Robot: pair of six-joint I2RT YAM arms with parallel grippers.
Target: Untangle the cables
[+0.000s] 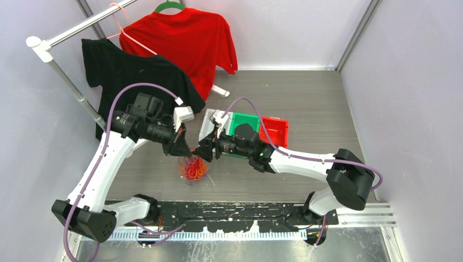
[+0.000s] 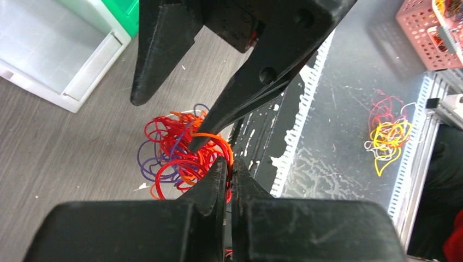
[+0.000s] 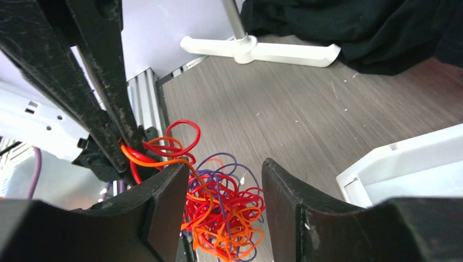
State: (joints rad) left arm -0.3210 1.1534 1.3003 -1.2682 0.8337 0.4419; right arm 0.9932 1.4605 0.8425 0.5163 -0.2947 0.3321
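Note:
The cables [image 1: 194, 169] are a fist-sized tangle of red, orange and purple wires, hanging low over the table between the two grippers. My left gripper [image 1: 180, 147] is shut on orange and red strands at the tangle's top; in its wrist view the fingertips [image 2: 221, 173] pinch them. My right gripper [image 1: 206, 150] faces it from the right, open. In the right wrist view the tangle [image 3: 229, 213] hangs between and below its fingers [image 3: 166, 199], and one orange strand drapes over the left fingertip. In the left wrist view one right finger [image 2: 240, 98] hooks that orange strand above the tangle [image 2: 174, 153].
A white bin [image 1: 210, 123], green bin [image 1: 243, 124] and red bin [image 1: 274, 131] stand just behind the grippers. A clothes rack [image 1: 65, 76] with black and red shirts fills the back left; its white foot [image 3: 256, 49] lies nearby. A yellow-red wire clump [image 2: 387, 134] lies below the table's front edge.

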